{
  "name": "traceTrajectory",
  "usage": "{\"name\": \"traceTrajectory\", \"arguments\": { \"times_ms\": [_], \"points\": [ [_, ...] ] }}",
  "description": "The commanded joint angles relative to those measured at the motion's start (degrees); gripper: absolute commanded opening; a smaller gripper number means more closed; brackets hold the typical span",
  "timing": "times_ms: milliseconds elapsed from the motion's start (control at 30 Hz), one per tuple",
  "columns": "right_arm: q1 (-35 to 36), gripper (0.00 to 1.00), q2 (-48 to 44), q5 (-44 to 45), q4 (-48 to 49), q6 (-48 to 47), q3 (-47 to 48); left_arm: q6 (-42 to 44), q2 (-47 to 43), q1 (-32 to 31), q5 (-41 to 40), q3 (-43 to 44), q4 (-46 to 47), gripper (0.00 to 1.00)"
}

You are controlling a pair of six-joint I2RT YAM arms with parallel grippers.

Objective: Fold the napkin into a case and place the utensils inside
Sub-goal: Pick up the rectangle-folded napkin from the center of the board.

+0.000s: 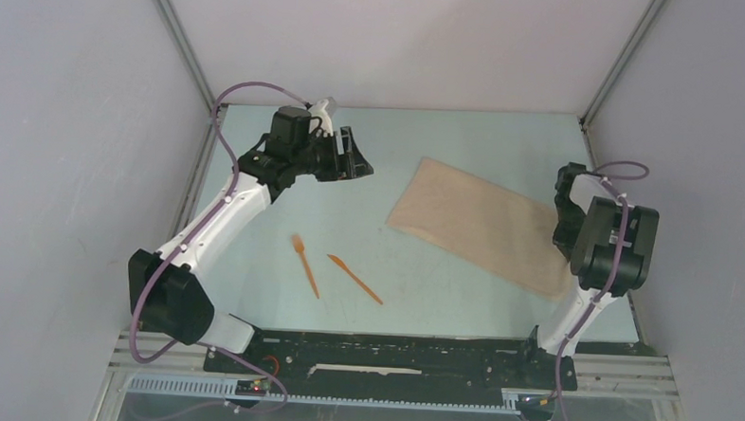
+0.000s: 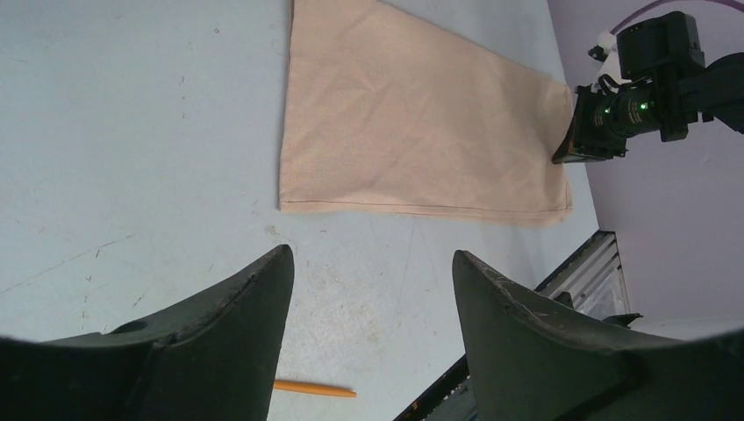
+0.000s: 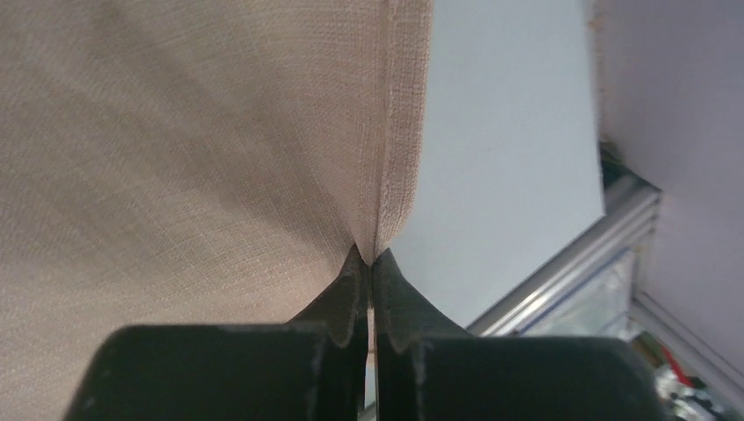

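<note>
Right wrist view: right gripper (image 3: 369,261) pinches the hemmed edge of a plain beige cloth napkin (image 3: 175,132). Left gripper (image 2: 373,256) has its jaws spread.

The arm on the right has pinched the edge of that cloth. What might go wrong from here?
1. The right fingers hold only a thin bit of the napkin at its hem, so it might slip out when pulled.
2. The left fingers are open and away from the cloth, so nothing pins the far end; the whole napkin may drag instead of folding.
3. A dragged napkin could sweep the fork and knife lying nearby.
</note>
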Motion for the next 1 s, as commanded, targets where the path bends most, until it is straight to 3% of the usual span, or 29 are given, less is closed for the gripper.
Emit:
{"name": "traceTrajectory", "arguments": {
  "times_ms": [0,233,533,767,967],
  "points": [
    [5.74,0.0,-1.2,7.4,-2.02,-3.72,4.05,-0.54,-2.74,0.2,1.47,-0.38,1.7,0.74],
    [18.92,0.0,5.76,4.53,-6.16,-6.24,12.92,-0.84,-2.85,0.27,2.26,-0.48,2.09,0.74],
    [34.03,0.0,22.67,-4.44,-14.35,-7.34,38.42,-0.34,-2.88,1.03,2.03,-0.38,1.97,0.74],
    [39.84,0.0,30.08,-13.71,-16.48,-7.57,55.92,-0.52,-2.61,1.41,2.39,-0.45,2.02,0.74],
    [40.81,0.0,30.47,-21.86,-13.22,-6.72,57.88,-0.68,-2.74,2.02,2.65,-0.47,2.01,0.74]
  ]
}}
